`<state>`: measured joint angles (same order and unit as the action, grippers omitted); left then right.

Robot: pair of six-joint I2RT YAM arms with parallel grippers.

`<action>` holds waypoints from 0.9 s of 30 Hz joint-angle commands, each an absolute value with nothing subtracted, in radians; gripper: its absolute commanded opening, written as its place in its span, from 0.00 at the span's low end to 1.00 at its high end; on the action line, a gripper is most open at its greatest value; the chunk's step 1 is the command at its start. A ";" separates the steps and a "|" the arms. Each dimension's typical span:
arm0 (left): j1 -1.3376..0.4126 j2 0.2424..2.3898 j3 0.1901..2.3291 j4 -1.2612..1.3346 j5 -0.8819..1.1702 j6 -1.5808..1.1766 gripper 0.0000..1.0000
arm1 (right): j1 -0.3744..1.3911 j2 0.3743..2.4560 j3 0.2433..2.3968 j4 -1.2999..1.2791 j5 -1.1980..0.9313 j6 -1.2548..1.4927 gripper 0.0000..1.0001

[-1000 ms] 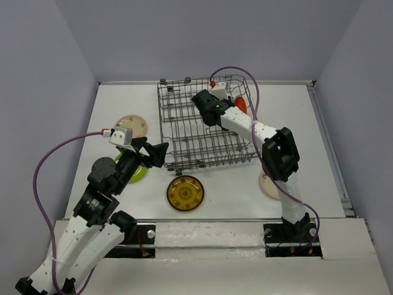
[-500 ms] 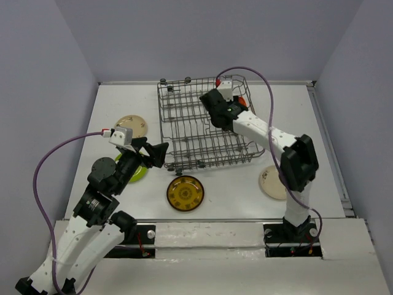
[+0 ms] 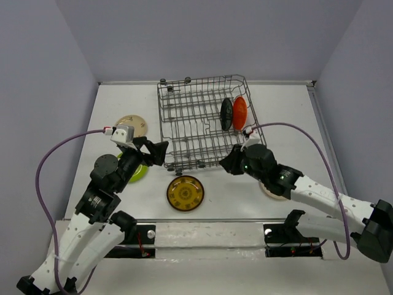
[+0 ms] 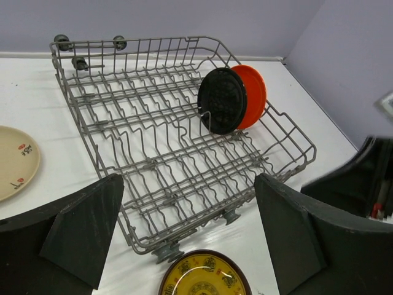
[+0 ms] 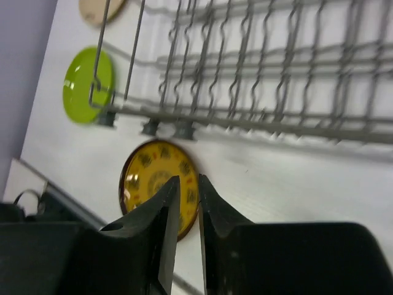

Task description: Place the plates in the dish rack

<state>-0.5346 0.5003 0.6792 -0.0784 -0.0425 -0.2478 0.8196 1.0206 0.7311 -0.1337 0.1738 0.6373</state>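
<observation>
- Top view: round brown yellow-patterned plate (image 3: 185,192) lies flat before the grey wire dish rack (image 3: 202,126), between left gripper (image 3: 163,153) and right gripper (image 3: 224,165).
- Left wrist: left gripper wide apart, empty, plate just below.
- Right wrist: right gripper nearly closed, empty, plate dead ahead.

Cream plate (image 3: 268,188) mostly under right arm (image 3: 307,193); lime plate (image 3: 139,174) half-hidden.

plate pair (image 3: 228,114) in dish rack (image 3: 190,132) right side | another plate (image 3: 185,192) before rack
</observation>
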 commanded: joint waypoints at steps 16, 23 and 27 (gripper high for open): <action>-0.456 0.569 0.699 -0.032 -0.020 -0.253 0.99 | 1.068 1.434 0.350 0.643 0.117 1.242 0.56; -0.453 0.569 0.699 -0.032 -0.017 -0.252 0.99 | 1.068 1.618 0.371 0.779 0.095 1.350 0.42; -0.451 0.565 0.699 -0.034 -0.018 -0.252 0.99 | 1.068 1.643 0.377 0.740 0.104 1.361 0.32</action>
<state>-0.4564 0.5690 0.6792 -0.0784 -0.0269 -0.2493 1.0554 1.6234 0.3676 0.7349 0.0822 1.3205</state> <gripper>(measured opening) 0.990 0.354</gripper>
